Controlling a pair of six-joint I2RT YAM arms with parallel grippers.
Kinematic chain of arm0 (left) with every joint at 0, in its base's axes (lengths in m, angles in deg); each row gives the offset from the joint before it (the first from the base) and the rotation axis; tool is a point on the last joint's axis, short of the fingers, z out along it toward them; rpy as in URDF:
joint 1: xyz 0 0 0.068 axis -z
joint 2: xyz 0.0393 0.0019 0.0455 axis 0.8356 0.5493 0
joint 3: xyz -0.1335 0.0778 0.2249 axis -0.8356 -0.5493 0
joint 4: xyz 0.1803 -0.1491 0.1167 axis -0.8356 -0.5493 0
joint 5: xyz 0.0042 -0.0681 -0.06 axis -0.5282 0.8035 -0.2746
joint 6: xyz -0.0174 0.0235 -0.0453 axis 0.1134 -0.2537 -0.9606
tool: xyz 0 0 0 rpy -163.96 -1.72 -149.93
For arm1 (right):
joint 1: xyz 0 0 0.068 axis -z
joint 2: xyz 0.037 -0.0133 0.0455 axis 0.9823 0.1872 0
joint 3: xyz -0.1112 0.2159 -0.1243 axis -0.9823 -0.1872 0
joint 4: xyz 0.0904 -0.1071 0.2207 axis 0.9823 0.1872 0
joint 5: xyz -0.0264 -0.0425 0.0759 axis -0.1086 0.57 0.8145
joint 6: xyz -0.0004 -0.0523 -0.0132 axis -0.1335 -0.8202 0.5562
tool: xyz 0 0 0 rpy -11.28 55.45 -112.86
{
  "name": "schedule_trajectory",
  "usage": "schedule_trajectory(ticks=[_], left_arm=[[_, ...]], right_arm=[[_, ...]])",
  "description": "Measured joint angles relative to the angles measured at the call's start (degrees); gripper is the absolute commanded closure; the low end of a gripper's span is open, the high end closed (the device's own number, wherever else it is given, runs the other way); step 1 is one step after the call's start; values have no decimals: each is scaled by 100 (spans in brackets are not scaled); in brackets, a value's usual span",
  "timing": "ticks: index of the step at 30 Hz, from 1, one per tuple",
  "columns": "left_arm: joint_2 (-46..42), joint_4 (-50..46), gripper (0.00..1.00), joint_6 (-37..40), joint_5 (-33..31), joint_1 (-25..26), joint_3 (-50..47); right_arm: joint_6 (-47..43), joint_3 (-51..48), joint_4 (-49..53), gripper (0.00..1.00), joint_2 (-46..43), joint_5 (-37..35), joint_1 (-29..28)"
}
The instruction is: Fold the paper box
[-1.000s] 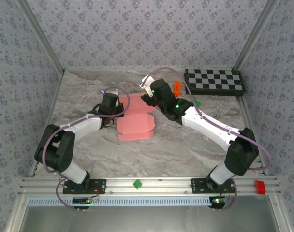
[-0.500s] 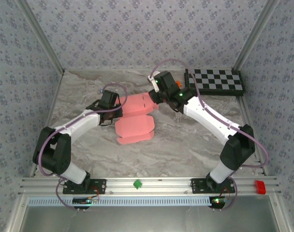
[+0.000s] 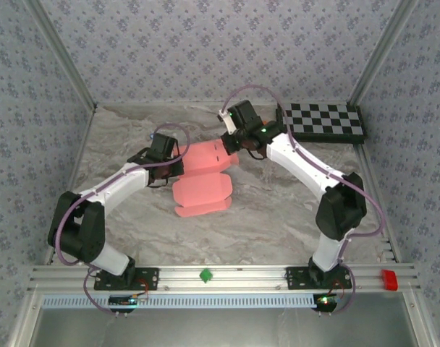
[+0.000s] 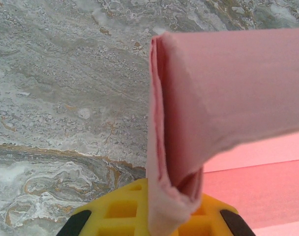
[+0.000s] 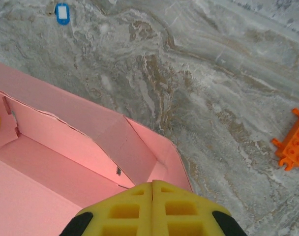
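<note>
My right fingers [image 5: 152, 194] had just snapped from wide open to fully closed while that arm swung in to the far right corner of the paper box [image 3: 202, 177]; pads were pressed together, no card visible between them, so I couldn't tell whether they'd nipped the wall edge or closed on air; my guess was a miss or a push, not a grip.

My left fingers [image 3: 173, 168] hadn't changed: nearly shut, clamped on a doubled-over side flap [image 4: 189, 98] at the box's left edge, holding it up off the desk [image 3: 278, 210].

The box sat mid-desk between both arms; compared with a second ago its far half had lifted, with walls standing around a shallow tray on the wrist view; the near lid panel lay flat toward me.

Judgement: the fold was partway, sides up, lid and tuck flaps not done; the right side needed a real hold before the next crease.

Surface: grey marbled desk, matte. An orange toy [image 5: 294, 142] lay just right of the box; a small blue tag [image 5: 62, 12] sat far left; a checkerboard [image 3: 321, 121] filled the far right corner.

Room: patterned wallpaper walls [image 3: 205, 50] on three sides; an aluminium rail ran along the near edge, carrying a green piece [image 3: 204, 275] and a red block [image 3: 388, 280].
</note>
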Motion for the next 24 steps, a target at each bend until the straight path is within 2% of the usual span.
schedule_trajectory(ticks=[15, 24], left_arm=[[0, 2, 100, -63, 125, 0, 0], [0, 4, 100, -212, 146, 0, 0]], right_arm=[[20, 170, 151, 98, 516, -33, 0], [367, 116, 4, 98, 546, 341, 2]])
